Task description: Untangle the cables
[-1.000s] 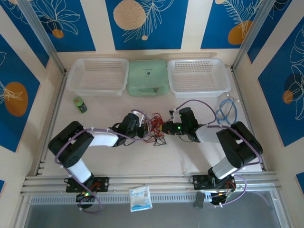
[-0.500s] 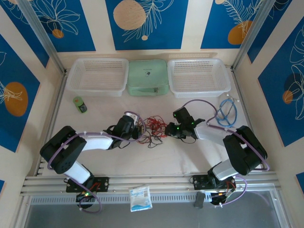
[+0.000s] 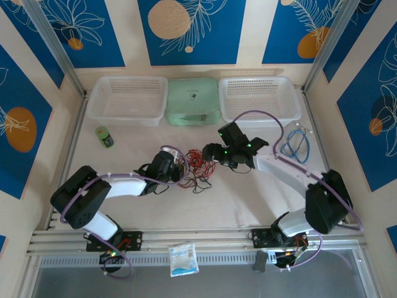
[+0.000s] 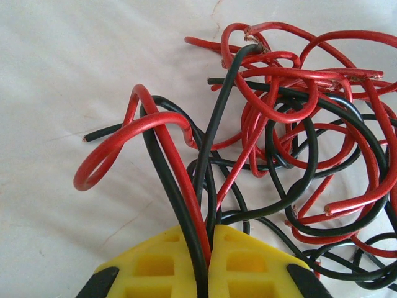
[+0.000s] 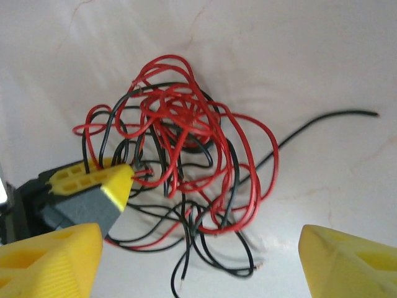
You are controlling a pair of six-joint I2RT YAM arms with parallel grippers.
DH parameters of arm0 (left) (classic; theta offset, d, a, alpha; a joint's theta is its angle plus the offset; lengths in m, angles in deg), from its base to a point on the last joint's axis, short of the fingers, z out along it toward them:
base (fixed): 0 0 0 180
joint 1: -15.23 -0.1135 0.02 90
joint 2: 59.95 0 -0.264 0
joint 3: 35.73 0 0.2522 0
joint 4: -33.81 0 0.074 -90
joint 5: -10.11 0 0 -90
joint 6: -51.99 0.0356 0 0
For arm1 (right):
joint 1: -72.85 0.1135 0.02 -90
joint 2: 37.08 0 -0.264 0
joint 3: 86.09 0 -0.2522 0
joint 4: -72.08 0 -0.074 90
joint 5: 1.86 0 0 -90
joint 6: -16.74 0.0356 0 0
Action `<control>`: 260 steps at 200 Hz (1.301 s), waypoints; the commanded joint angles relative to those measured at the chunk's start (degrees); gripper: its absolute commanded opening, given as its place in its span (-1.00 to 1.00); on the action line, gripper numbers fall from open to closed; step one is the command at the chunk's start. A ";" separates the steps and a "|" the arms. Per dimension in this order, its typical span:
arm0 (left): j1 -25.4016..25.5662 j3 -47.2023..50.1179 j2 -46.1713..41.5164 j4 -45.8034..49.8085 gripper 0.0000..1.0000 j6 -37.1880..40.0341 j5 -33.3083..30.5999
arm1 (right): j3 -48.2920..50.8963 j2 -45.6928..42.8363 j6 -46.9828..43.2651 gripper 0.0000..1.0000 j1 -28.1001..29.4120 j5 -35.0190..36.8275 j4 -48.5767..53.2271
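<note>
**Cables [image 3: 196,169] pinned at one side by your left gripper [image 3: 182,169]; your right gripper [image 3: 209,151] wide over the knot.**
Your left gripper is clamped on one red and one black strand at the heap's left edge, the tangle spreading away from it across the table [image 3: 248,198]. Your right gripper is empty and hangs above the heap's far-right side. In its wrist view the knot lies centred between the fingers, with one loose black strand [image 5: 322,121] running off to the right. That strand looks the likelier pick.

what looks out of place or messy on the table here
The red and black cables lie in one knotted heap at mid-table. The left gripper is shut on a few strands; the right gripper hangs open above. One black wire trails out alone.
</note>
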 commanded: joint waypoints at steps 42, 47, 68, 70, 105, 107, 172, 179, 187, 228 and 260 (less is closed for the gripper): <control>-0.50 0.97 -0.49 1.24 -1.00 -0.12 0.47 | -7.68 19.29 -2.12 0.50 -0.90 -1.78 -1.07; -0.50 0.97 -0.86 1.62 -1.00 -0.03 0.12 | -7.14 20.05 -1.83 0.46 -0.92 -1.63 -1.73; -0.50 1.14 -2.19 4.00 -1.00 0.30 -2.15 | -3.64 21.65 -0.93 0.07 -1.56 -1.62 -4.89; -0.50 1.21 -2.35 4.30 -1.00 0.31 -2.53 | -3.29 21.66 -0.85 0.01 -1.67 -1.59 -5.08; -0.99 0.53 -3.83 13.63 -1.00 -0.94 -12.17 | 2.99 18.91 -1.14 -0.64 -3.96 0.16 -7.48; -1.06 0.50 -3.86 14.07 -1.00 -1.12 -12.62 | 3.33 18.64 -1.27 -0.68 -4.09 0.24 -7.55; -5.95 2.71 -1.92 14.33 -1.00 -4.83 -11.24 | 16.21 11.67 -6.41 -1.00 -7.48 -6.34 -20.73; -5.95 2.50 -2.24 13.72 -1.00 -4.19 -9.85 | 17.54 11.34 -7.22 -1.00 -7.72 -7.85 -23.05; -5.95 2.13 -2.89 13.28 -0.97 -3.23 -8.13 | 18.59 10.97 -8.01 -1.00 -7.86 -9.29 -25.51; -5.80 -2.65 -12.34 19.47 -0.18 2.51 -3.14 | 20.18 9.67 -8.68 -0.76 -8.52 -12.89 -28.36; -5.56 -8.61 -19.47 29.82 0.21 6.78 -2.92 | 20.70 4.75 -7.82 -0.06 -9.00 -14.14 -25.77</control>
